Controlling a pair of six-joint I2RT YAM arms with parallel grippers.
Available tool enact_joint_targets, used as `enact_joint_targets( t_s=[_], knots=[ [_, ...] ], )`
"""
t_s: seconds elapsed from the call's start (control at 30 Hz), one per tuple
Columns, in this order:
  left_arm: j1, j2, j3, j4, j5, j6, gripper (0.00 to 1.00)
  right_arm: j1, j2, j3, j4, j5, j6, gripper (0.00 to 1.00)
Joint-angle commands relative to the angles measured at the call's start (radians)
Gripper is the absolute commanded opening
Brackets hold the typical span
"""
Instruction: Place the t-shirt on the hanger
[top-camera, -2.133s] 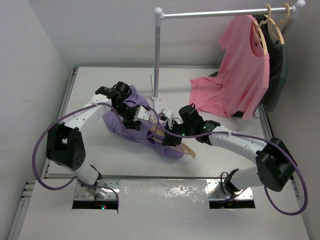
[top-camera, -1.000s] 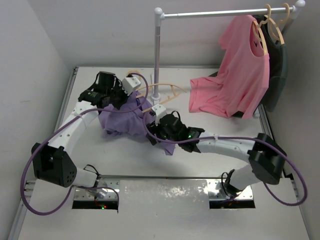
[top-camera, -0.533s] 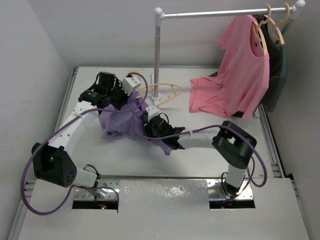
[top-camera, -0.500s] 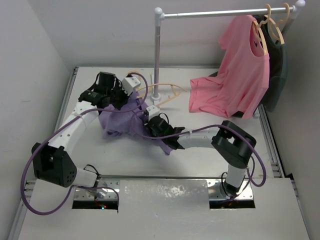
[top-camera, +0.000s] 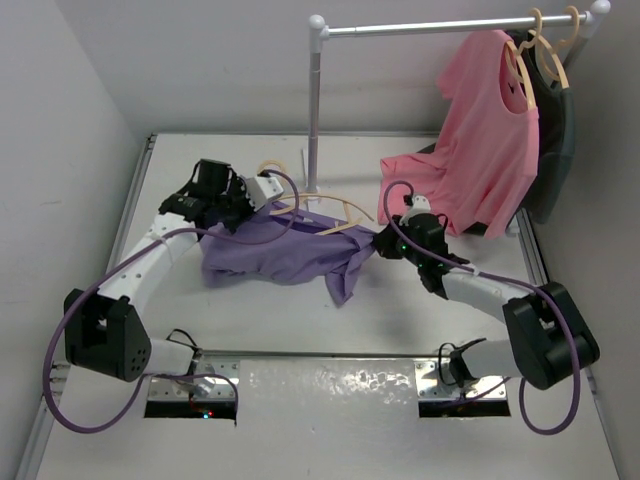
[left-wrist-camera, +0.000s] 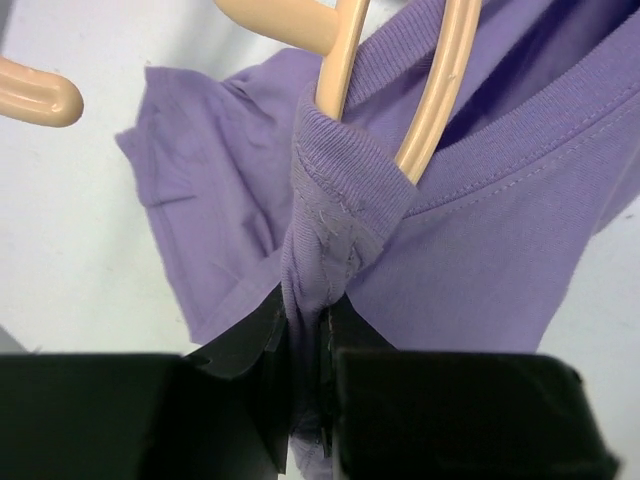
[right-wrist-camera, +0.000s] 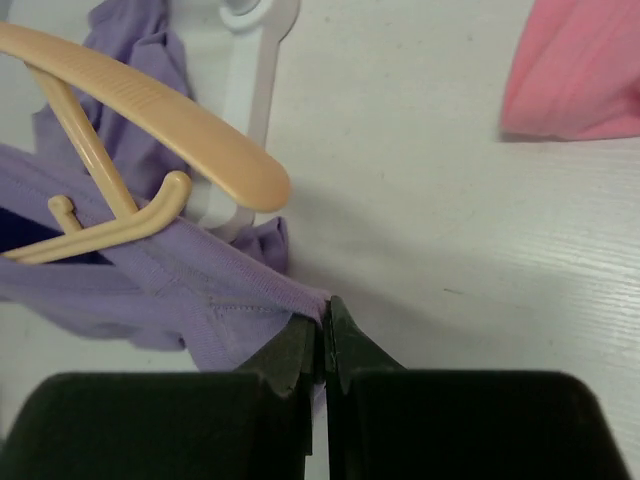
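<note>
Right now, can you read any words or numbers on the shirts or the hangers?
No, there are none to read. The purple t-shirt, the pink t-shirt and the hanger are all plain. The purple collar shows only stitching, with no tag in view.

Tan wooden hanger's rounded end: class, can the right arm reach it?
Probably, once it lets go: the tan wooden hanger lies close to the right gripper, nothing between, but its jaws are shut on the lavender cloth t-shirt.

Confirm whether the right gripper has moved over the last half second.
Yes. The right gripper has swung right, away from the rack pole toward the pink shirt, shut on the t-shirt.
</note>
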Motion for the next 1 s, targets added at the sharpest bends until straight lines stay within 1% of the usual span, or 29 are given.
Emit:
enact_joint_targets(
  t_s=[0.0,0.1,0.17,0.3,0.4,0.47,0.5,0.53,0.57,0.6,0.63,0.67,0.7,0.73,0.77,0.8,0.97],
  knots=[
    [0.017,-0.053,0.003,0.1,-0.044,0.135,0.0,-0.095,-0.039,-0.04,-0.039,-0.252,-0.025,0.0],
    [0.001,-0.052,0.006,0.082,-0.025,0.207,0.0,-0.177,-0.03,-0.089,0.049,-0.355,0.035,0.0],
    [-0.005,-0.054,-0.003,0.086,-0.028,0.261,0.0,-0.195,-0.014,-0.083,0.053,-0.386,0.037,0.0],
    [-0.034,-0.089,-0.055,0.18,-0.079,0.349,0.0,-0.203,0.021,-0.034,0.024,-0.426,0.02,0.0],
    [-0.043,-0.091,-0.045,0.198,-0.079,0.355,0.0,-0.2,0.059,0.05,-0.077,-0.441,-0.054,0.0],
    [-0.056,-0.095,-0.048,0.204,-0.079,0.375,0.0,-0.2,0.067,0.064,-0.088,-0.471,-0.103,0.0],
    [-0.068,-0.111,-0.058,0.241,-0.097,0.384,0.0,-0.202,0.064,0.067,-0.084,-0.49,-0.111,0.0],
    [-0.075,-0.118,-0.102,0.278,-0.12,0.396,0.0,-0.2,0.061,0.075,-0.088,-0.539,-0.141,0.0],
    [-0.08,-0.128,-0.133,0.325,-0.155,0.434,0.0,-0.202,0.053,0.082,-0.111,-0.556,-0.159,0.0],
    [-0.082,-0.137,-0.191,0.435,-0.221,0.453,0.0,-0.203,0.049,0.09,-0.177,-0.569,-0.179,0.0],
    [-0.082,-0.14,-0.213,0.489,-0.258,0.491,0.0,-0.208,0.04,0.095,-0.202,-0.58,-0.215,0.0],
    [-0.068,-0.143,-0.241,0.576,-0.295,0.504,0.0,-0.227,0.032,0.086,-0.214,-0.574,-0.218,0.0],
    [-0.056,-0.145,-0.238,0.62,-0.291,0.504,0.0,-0.241,0.029,0.054,-0.21,-0.57,-0.209,0.0],
    [-0.04,-0.145,-0.223,0.62,-0.274,0.476,0.0,-0.255,0.029,0.04,-0.208,-0.569,-0.206,0.0],
    [-0.025,-0.145,-0.201,0.549,-0.222,0.47,0.0,-0.269,0.036,0.033,-0.214,-0.563,-0.207,0.0],
    [-0.025,-0.148,-0.172,0.525,-0.193,0.468,0.0,-0.274,0.041,0.032,-0.225,-0.56,-0.213,0.0],
    [-0.025,-0.195,-0.173,0.472,-0.098,0.517,0.0,-0.306,0.049,0.044,-0.239,-0.489,-0.195,0.0]
  ],
)
